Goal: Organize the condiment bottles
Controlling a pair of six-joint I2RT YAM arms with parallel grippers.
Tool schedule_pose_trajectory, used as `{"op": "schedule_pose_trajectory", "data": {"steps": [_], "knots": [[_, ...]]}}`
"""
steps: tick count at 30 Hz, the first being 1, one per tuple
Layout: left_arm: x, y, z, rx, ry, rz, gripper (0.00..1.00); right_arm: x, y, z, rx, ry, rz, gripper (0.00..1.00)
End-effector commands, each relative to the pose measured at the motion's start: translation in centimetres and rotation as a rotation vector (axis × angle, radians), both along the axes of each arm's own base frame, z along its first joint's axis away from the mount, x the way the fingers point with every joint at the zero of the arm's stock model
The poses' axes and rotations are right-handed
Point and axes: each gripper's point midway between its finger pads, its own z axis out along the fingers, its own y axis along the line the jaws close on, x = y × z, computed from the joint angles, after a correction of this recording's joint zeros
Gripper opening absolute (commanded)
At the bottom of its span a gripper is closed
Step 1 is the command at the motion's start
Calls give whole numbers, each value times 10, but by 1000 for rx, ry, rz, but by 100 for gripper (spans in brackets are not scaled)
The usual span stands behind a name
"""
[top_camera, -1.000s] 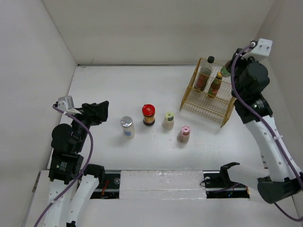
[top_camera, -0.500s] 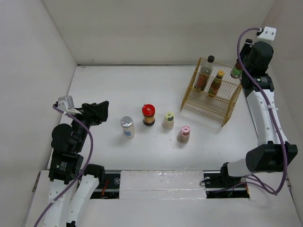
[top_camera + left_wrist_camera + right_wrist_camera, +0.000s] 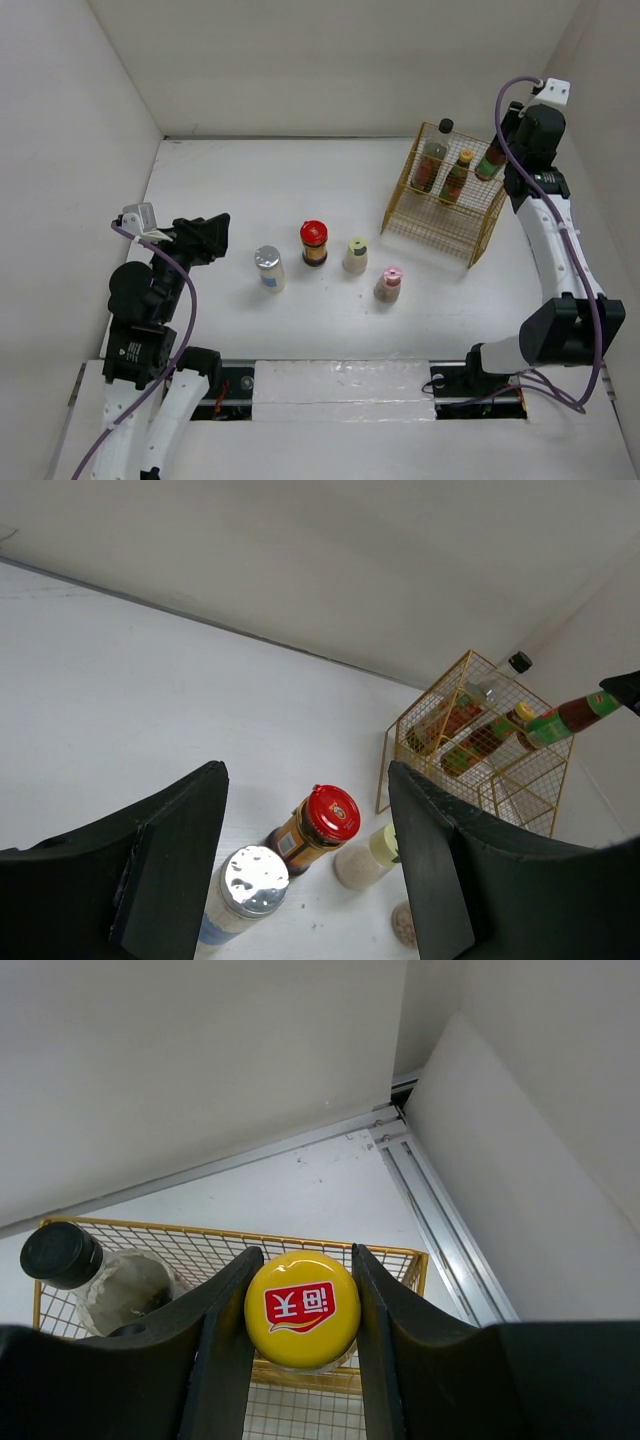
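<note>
Yellow-capped, green-labelled sauce bottle (image 3: 302,1308) hangs tilted above the gold wire basket's (image 3: 432,232) right rear corner, base pointing inward, cap clamped between right fingers (image 3: 385,1360). Left fingers (image 3: 170,870) stand apart, well away.

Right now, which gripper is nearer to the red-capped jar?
Left. The left gripper hovers open to the left of the red-capped jar; the right gripper is far off at the gold basket, fingers shut on a yellow-capped bottle.

Yellow-capped bottle (image 3: 302,1309) body hidden under its own cap, pink-capped jar (image 3: 404,925) mostly behind left fingers (image 3: 455,870)
</note>
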Motion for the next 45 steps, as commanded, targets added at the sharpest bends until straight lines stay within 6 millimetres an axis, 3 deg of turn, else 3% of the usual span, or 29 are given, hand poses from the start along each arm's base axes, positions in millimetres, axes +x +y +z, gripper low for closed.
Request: {"op": "schedule_pose_trajectory", "data": {"steps": [1,4,6,9,17,20,22,23,26,29,30,33,35,37,38,39,40,41,43,44,45], "knots": [[0,-2,11,6,-48,-16,61,-8,-5,65,11,-224,-22,10],[0,-2,11,6,-48,-16,61,2,-7,40,22,-171,-33,9],[0,-2,11,6,-48,-16,61,9,-6,9,54,-115,-37,9],[3,-3,9,8,-39,-16,61,17,-1,-23,89,-86,-16,9],[4,-7,7,10,-30,-34,61,32,1,-82,107,27,-10,10],[4,-7,7,10,-30,-34,61,37,1,-99,109,62,-11,17],[4,-7,7,10,-30,-34,61,39,1,-104,109,73,-12,25],[4,-7,7,10,-30,-34,61,39,1,-104,118,70,-14,34],[4,-7,7,19,-32,-34,61,39,3,-104,120,70,-3,51],[4,-7,7,19,-32,-34,61,30,4,-75,125,5,-1,62],[4,-7,7,19,-32,-34,61,21,6,-51,123,-45,11,67],[4,-7,7,19,-32,-34,61,1,12,-21,119,-115,24,77],[4,-7,7,19,-32,-34,61,-16,36,6,131,-187,115,82],[4,-7,7,19,-32,-34,61,-32,73,24,136,-266,229,84],[4,-7,7,19,-32,-34,61,-36,90,27,141,-279,282,83],[4,-7,7,19,-32,-34,61,-42,125,27,152,-284,397,79],[5,-7,3,21,-23,-34,61,-47,145,29,157,-300,463,71],[3,-6,5,19,-32,-34,61,-51,166,15,165,-273,530,63],[3,-6,5,19,-32,-34,61,-70,240,1,169,-239,791,49],[3,-6,5,19,-32,-34,61,-71,266,-18,131,-193,871,43],[3,-6,5,19,-32,-34,61,-76,288,-29,116,-165,930,43]]}}
